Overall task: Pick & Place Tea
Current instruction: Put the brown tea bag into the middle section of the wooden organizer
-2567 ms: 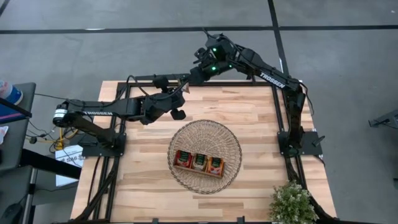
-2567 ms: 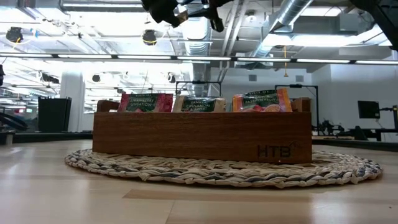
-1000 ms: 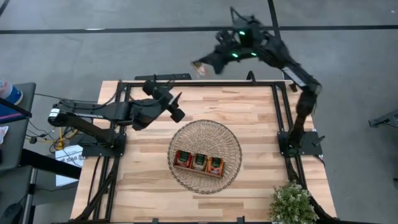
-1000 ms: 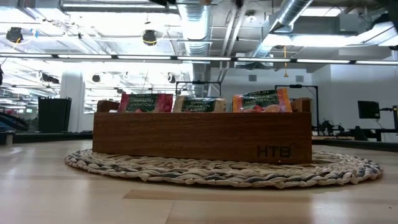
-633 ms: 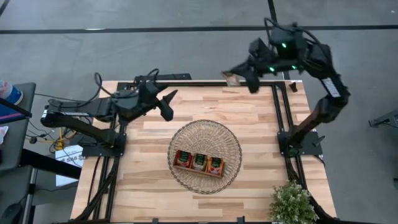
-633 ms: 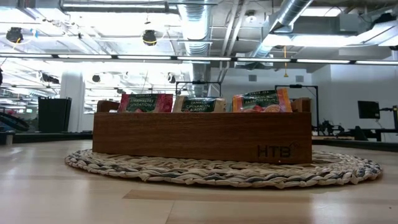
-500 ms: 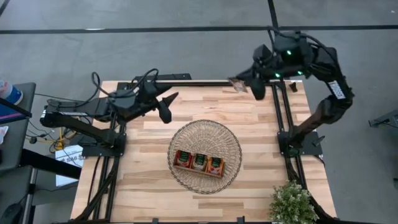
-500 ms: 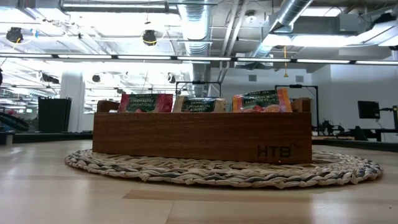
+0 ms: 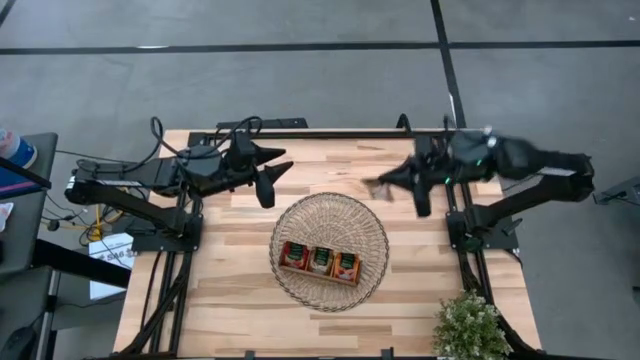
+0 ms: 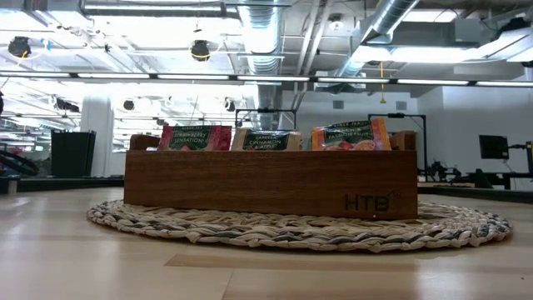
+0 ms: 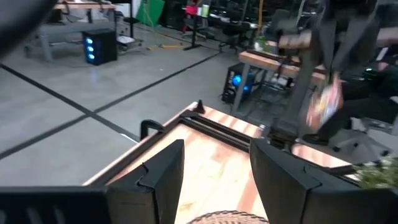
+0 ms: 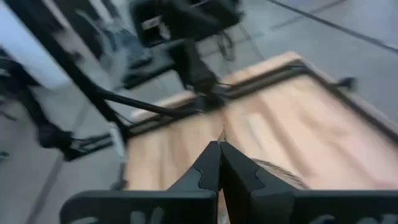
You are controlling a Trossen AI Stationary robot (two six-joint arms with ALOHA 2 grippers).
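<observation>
Most tea already stands in the brown three-compartment wooden tray (image 9: 320, 261) on the round wicker basket (image 9: 372, 219) — the right gripper (image 9: 385, 185), clamped on one small flat sachet (image 9: 374, 186), hangs beside the basket, undelivered — the left gripper (image 9: 272, 177) waits parted, empty.

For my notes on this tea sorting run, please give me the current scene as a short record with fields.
left hand: open, empty, above the table's far left part
right hand: shut on a tea sachet, above the table beyond the wicker basket's far right rim
wooden tray: in the basket, three compartments
red sachets: left compartment
pale sachets: middle compartment
orange sachets: right compartment
potted plant: near right corner
</observation>
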